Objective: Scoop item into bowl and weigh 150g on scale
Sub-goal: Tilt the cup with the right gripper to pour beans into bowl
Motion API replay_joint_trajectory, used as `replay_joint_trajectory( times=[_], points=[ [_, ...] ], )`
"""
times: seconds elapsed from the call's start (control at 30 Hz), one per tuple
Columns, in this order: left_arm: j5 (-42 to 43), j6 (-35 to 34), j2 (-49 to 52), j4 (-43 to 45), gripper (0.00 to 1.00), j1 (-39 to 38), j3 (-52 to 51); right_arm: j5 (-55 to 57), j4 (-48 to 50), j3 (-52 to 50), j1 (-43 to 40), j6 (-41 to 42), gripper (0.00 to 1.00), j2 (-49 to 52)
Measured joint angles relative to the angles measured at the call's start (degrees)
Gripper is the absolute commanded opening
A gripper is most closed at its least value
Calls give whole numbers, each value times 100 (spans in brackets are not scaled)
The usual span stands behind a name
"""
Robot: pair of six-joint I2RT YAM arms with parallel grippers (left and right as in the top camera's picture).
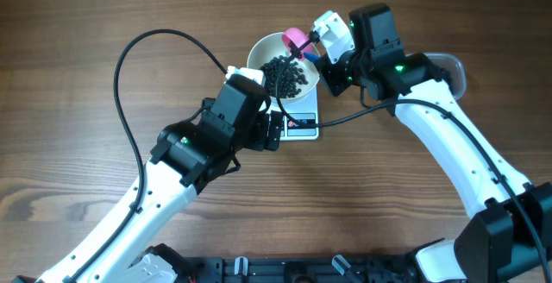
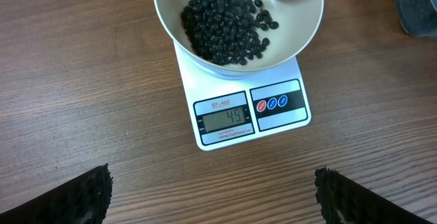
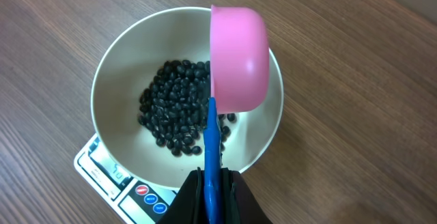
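A white bowl (image 1: 259,52) (image 2: 300,26) (image 3: 113,63) rests on the white scale (image 1: 302,123) (image 2: 225,91) (image 3: 95,166). Black beads, the item (image 1: 286,76) (image 2: 225,26) (image 3: 174,111), lie heaped in it. My right gripper (image 1: 321,48) (image 3: 213,183) is shut on the blue handle of a pink scoop (image 1: 296,38) (image 3: 237,57), which is tipped on its side over the bowl's right half. The left gripper (image 2: 213,193) hovers open at the scale's left edge, fingertips (image 2: 89,190) wide apart and nothing between them. The scale's display (image 2: 224,119) is lit.
A dark-filled container (image 2: 418,5) shows at the right edge of the left wrist view; the right arm hides most of it from above. Black cables (image 1: 147,67) loop over the wooden table left of the bowl.
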Motion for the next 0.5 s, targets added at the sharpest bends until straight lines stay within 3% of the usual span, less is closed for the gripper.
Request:
replay_joint_trajectory(
  times=[0.23, 0.5],
  points=[
    [0, 0, 0, 2, 100, 0, 0, 267, 52, 0, 302, -551, 4, 0],
    [0, 0, 0, 2, 100, 0, 0, 634, 114, 0, 326, -575, 4, 0]
  ],
)
